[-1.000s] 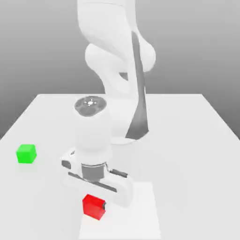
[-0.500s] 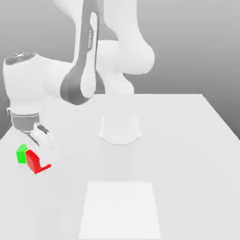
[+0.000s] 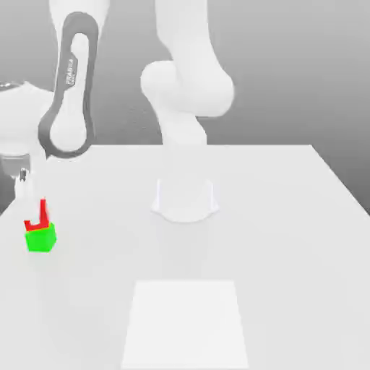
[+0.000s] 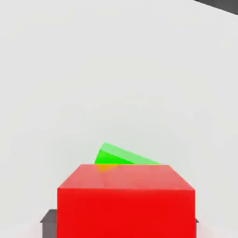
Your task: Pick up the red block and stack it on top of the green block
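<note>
The green block (image 3: pixel 41 239) sits on the white table near the exterior view's left edge. On top of it is the red block (image 3: pixel 43 214), slightly askew, with part of it hidden behind a white finger. My gripper (image 3: pixel 31 214) comes down from above and is shut on the red block. In the hand view the red block (image 4: pixel 125 200) lies close in front, with a dark finger pad (image 4: pixel 49 217) flush against its side. A wedge of the green block (image 4: pixel 122 157) shows just beyond it.
The arm's white base (image 3: pixel 185 199) stands at the middle of the table (image 3: pixel 289 253). A paler square patch (image 3: pixel 186 325) marks the table's front centre. The table's edge lies just beyond the stacked blocks on the exterior view's left.
The arm swung from the front centre to the exterior view's left, carrying the red block. The red block went from beside the green block to on top of it.
</note>
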{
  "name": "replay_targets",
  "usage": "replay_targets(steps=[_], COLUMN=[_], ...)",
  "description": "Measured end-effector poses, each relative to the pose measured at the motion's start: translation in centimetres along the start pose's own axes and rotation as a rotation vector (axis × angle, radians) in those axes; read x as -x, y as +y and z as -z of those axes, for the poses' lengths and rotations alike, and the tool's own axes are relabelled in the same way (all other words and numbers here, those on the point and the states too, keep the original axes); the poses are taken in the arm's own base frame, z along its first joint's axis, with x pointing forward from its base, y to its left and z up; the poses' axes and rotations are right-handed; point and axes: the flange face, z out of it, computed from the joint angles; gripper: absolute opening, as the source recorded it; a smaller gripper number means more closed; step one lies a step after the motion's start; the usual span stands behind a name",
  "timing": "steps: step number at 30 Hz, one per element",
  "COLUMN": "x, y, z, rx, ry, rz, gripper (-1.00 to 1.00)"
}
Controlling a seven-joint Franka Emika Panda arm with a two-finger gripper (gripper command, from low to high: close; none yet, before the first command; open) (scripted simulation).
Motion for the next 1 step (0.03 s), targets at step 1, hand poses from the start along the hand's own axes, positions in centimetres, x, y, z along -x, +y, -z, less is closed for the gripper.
replay_targets(steps=[1], x=[0.0], y=[0.0], z=[0.0], rx=[0.0], ry=[0.0], rz=[0.0], gripper=[1.0])
